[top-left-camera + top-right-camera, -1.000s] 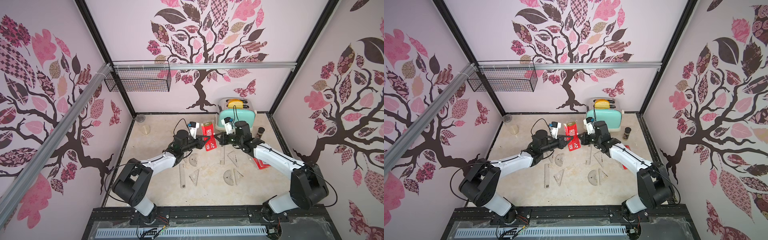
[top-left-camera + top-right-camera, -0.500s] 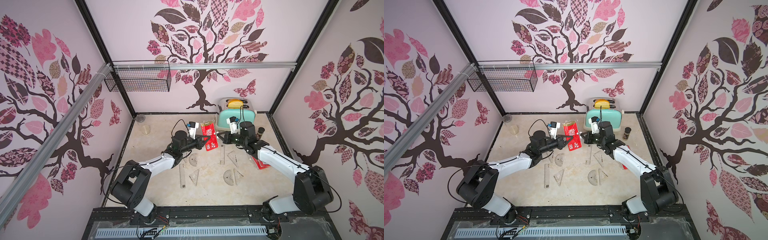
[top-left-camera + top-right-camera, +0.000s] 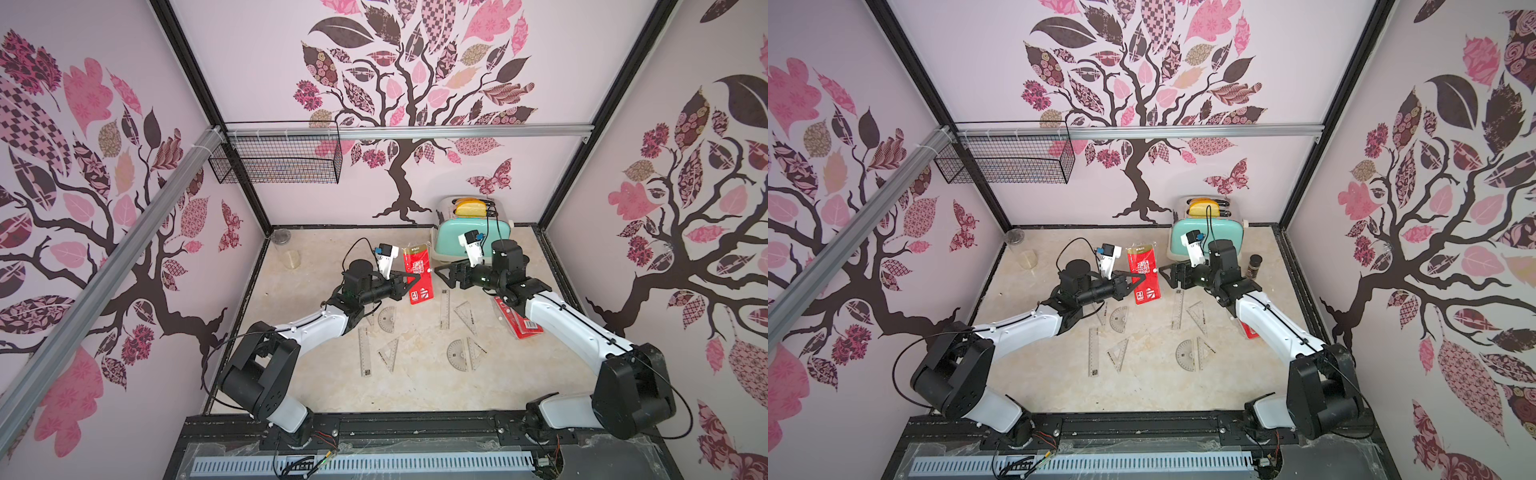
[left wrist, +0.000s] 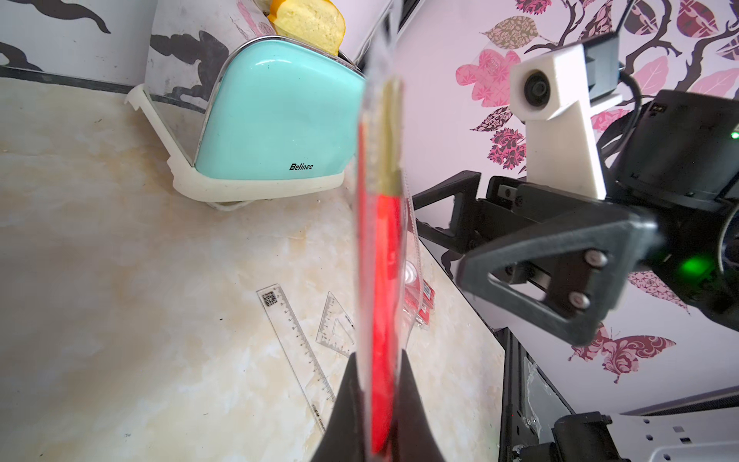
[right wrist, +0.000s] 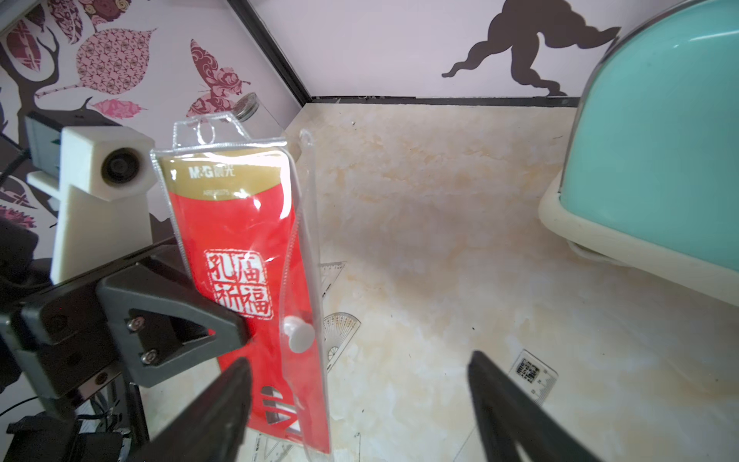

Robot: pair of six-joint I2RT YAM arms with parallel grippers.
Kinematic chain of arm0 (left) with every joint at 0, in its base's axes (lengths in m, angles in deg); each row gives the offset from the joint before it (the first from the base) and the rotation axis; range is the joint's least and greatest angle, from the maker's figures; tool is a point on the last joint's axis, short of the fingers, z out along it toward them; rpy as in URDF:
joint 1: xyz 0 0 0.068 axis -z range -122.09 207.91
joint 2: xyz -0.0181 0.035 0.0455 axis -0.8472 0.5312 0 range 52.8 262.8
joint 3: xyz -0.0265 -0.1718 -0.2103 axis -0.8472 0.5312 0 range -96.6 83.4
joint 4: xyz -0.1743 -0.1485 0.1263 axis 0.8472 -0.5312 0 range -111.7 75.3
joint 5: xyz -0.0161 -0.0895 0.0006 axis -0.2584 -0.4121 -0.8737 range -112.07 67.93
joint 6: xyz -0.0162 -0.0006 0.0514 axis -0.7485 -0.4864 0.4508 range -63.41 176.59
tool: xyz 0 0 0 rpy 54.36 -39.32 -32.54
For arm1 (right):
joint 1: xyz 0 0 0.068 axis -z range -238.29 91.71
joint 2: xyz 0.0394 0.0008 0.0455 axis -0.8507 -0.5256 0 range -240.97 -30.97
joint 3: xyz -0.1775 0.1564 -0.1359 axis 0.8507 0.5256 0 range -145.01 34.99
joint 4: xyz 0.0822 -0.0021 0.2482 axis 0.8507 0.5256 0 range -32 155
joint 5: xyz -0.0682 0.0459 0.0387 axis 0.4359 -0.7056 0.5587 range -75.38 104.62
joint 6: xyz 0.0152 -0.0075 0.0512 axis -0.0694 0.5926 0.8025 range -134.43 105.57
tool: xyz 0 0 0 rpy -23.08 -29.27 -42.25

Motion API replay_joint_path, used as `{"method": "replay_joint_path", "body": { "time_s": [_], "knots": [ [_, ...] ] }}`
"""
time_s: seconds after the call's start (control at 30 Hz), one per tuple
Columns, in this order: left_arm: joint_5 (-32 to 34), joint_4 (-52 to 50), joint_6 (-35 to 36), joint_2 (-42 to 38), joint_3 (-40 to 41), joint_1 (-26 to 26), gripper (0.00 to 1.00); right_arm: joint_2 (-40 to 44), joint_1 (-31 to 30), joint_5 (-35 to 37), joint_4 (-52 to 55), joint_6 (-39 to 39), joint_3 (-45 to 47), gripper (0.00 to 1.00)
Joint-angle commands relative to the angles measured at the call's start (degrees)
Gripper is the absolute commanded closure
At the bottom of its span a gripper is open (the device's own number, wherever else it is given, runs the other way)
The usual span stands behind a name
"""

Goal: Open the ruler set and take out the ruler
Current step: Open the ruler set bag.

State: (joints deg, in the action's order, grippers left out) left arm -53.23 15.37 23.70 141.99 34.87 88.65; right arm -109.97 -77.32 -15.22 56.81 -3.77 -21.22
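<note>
Above the table [image 3: 415, 386], my left tool [image 3: 415, 277] is clamped on the ruler set [image 3: 419, 257] and holds the red pouch upright in the air. My right tool [image 5: 358, 362] faces it, jaws spread wide and empty, just beside the pouch's clear side flap [image 5: 310, 224]. To do this step well, I judge that I should close the right tool on the flap edge near the white snap [image 5: 298, 334], then pull away from the left tool while its grip stays firm. I cannot tell whether the snap is already undone. The toaster [image 3: 449, 241] stands close behind the pouch. A second red packet [image 3: 517, 322] lies under the right arm. A loose ruler [image 3: 444, 309], set squares and protractors lie below; none seems to block the pull.
</note>
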Motion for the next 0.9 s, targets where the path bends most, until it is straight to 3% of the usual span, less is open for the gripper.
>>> {"method": "replay_joint_path", "body": {
  "time_s": [0.0,0.13,0.3,0.57,0.87],
  "knots": [
    [-0.64,0.17,1.13,-0.66,-1.47,0.06,1.00,0.36,-2.14,-0.61,2.00,-2.34,-3.28,0.01],
    [-0.94,0.17,1.24,-0.87,-1.72,0.47,1.00,-1.15,-3.72,3.31,2.67,-1.87,-4.73,0.02],
    [-1.23,-0.88,1.99,-1.88,-1.73,0.72,1.00,-3.72,-3.73,6.71,4.05,-1.69,-6.47,0.19],
    [-1.53,-1.84,2.93,-3.49,-1.67,0.72,1.00,-4.18,-3.74,11.58,8.12,-3.28,-7.96,0.30],
    [-2.22,-2.58,3.50,-4.41,-1.89,0.75,1.00,-4.00,-3.74,7.37,7.26,-3.61,-8.30,0.42]
  ]
}}
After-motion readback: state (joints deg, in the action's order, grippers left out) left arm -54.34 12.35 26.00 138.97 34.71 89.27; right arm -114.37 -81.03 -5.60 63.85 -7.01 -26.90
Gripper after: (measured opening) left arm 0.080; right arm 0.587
